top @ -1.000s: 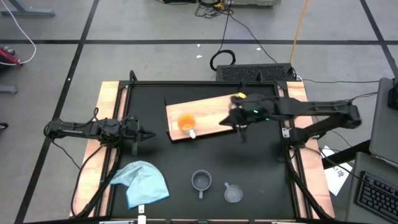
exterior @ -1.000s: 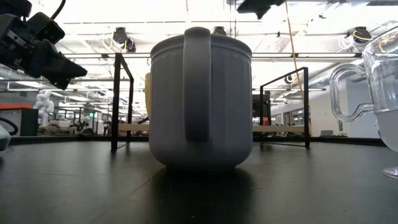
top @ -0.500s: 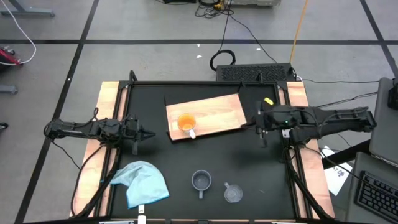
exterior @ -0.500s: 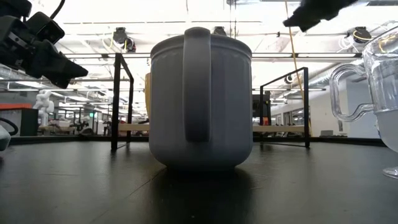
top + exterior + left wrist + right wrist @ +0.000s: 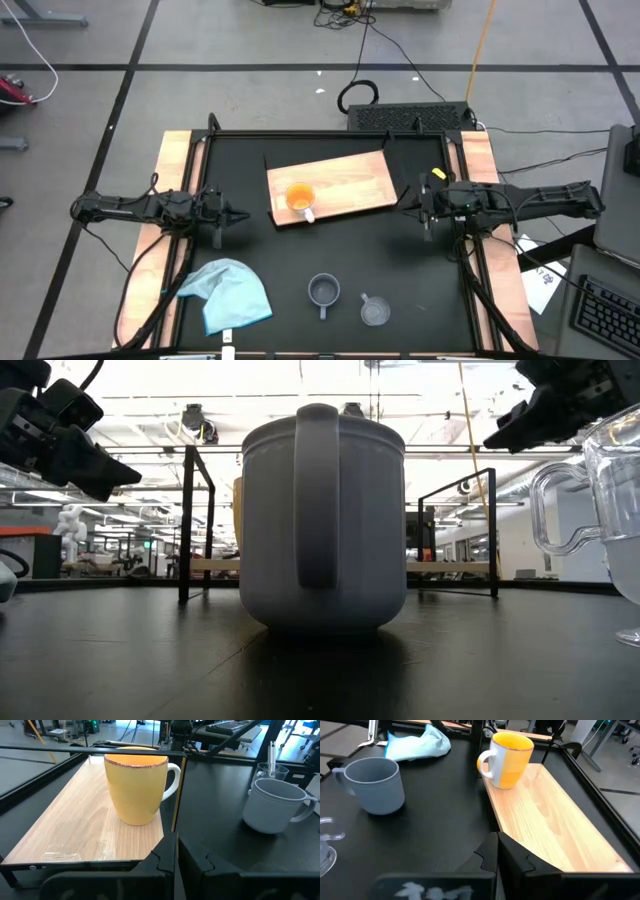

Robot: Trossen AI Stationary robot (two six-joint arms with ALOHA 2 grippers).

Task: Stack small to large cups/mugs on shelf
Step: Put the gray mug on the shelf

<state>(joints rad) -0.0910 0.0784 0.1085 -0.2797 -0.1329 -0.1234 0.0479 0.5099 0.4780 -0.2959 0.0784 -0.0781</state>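
- Black tabletop (image 5: 340, 250) with wooden side rails is carrying a flat light-brown wooden shelf board (image 5: 345, 180), lying slightly askew.
- Orange mug with white handle (image 5: 300, 197) is standing upright on the board's left end.
- Grey-blue handled cup (image 5: 323, 291) and clear see-through cup (image 5: 374, 311) are sitting side by side on the tabletop, well apart from the board.
- Right gripper (image 5: 408, 206) is hovering just off the board's right end, fingers pressed together, holding nothing.
- Left gripper (image 5: 240, 215) is waiting left of the board, fingers pressed together.
- Crumpled light blue cloth (image 5: 232, 292) is lying left of the grey-blue cup.
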